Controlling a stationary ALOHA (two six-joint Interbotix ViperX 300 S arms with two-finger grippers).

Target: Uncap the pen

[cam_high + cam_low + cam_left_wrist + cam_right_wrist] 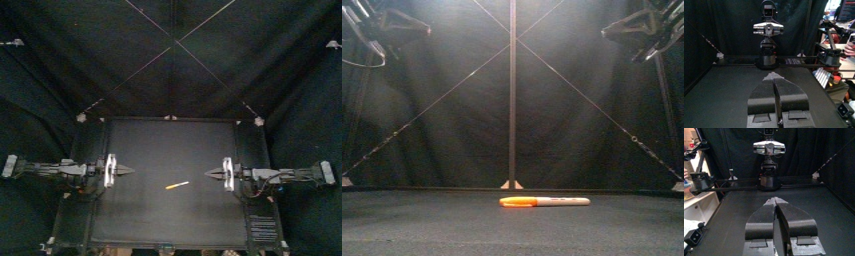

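I count 1 pen (545, 201) on the table (134, 140), the only loose item I see. It lies flat around mid-table, a bit toward the front edge and slightly angled in the top cam. From the front cam its orange end is on the left and its white barrel on the right. It reads as one piece, so the cap looks on. There are 2 arms, 1 per side, w/ 2 grippers. The left gripper (128, 172) comes in from the left and the right gripper (209, 174) from the right, tips pointing at each other across the table. The front cam puts both arms high in the upper corners, well above the pen. On the L wrist cam the 2 jaws are pressed together w/ tips meeting and nothing between them, and the R wrist cam shows the same. The pen sits between the 2 tips, nearer the R one and just front of the line joining them. Neither gripper touches it.
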